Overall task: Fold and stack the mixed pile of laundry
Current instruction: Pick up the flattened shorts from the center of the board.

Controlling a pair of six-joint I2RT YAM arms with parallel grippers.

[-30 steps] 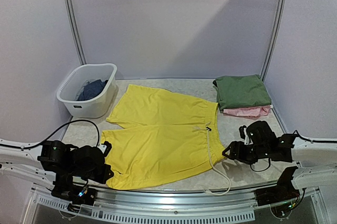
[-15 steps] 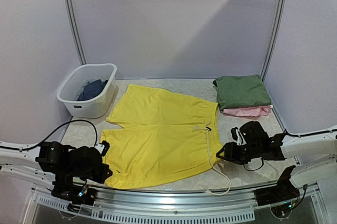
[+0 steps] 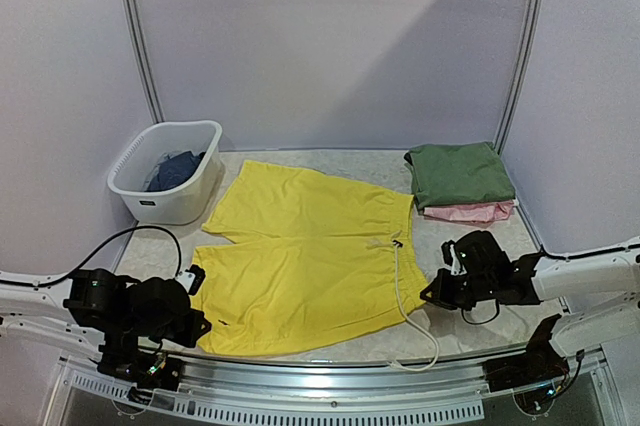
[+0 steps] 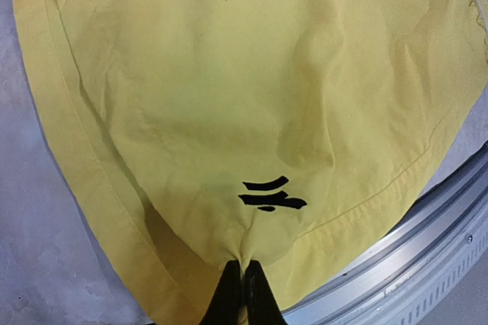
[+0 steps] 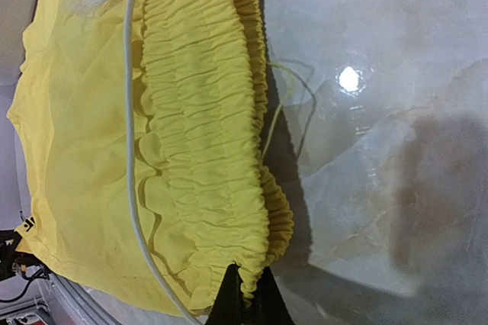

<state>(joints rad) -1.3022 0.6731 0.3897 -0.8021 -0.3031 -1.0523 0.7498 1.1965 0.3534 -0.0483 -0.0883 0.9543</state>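
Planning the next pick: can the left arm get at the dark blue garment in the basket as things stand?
Probably not yet: the left gripper is shut on the yellow shorts. The path to the basket looks free, dark blue garment exposed.

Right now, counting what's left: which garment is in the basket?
The dark blue garment, in the white basket; the yellow shorts lie spread out, the green garment tops the pink garment.

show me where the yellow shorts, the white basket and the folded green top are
yellow shorts [image 3: 300,256], top view, middle of the spread fabric
white basket [image 3: 172,204], top view, its near outer wall
folded green top [image 3: 458,174], top view, centre of its upper face
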